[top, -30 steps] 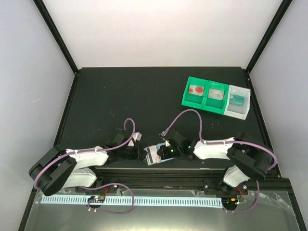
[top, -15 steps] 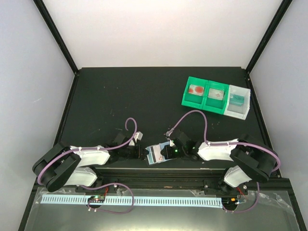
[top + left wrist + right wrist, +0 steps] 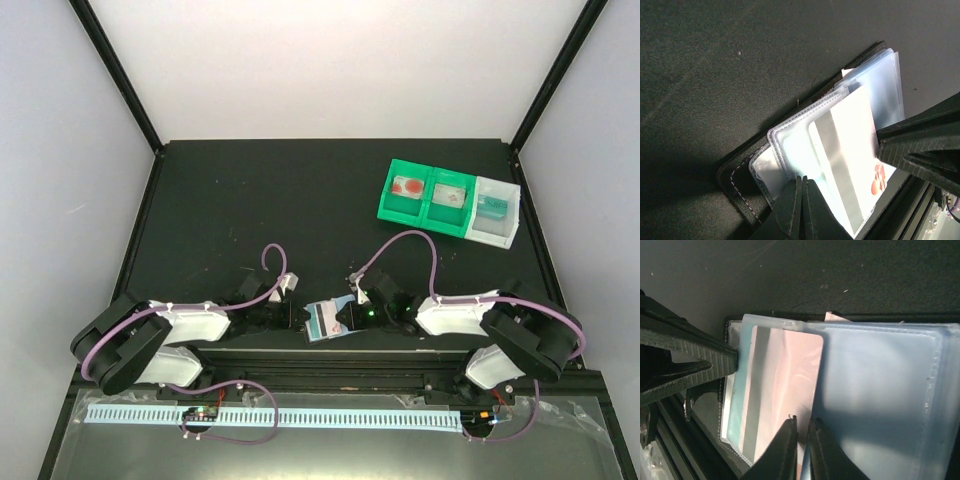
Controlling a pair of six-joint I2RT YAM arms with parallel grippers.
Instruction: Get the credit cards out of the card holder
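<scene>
The card holder [image 3: 327, 322] lies open at the tabletop's [image 3: 300, 200] near edge, between both arms. There's the left pincer [image 3: 801, 200] clenched at its sleeve corner. The right pincer [image 3: 801, 432] nips the striped credit card [image 3: 785, 390], whose long axis runs across it, so a pull would go sideways.

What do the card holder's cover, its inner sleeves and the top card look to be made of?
The card holder cover: black, matte, with a stitched edge, likely leather or faux leather. The sleeves: clear, slightly frosted soft plastic with welded seams. The credit card: stiff, glossy white plastic with a grey stripe, by the look of it.
</scene>
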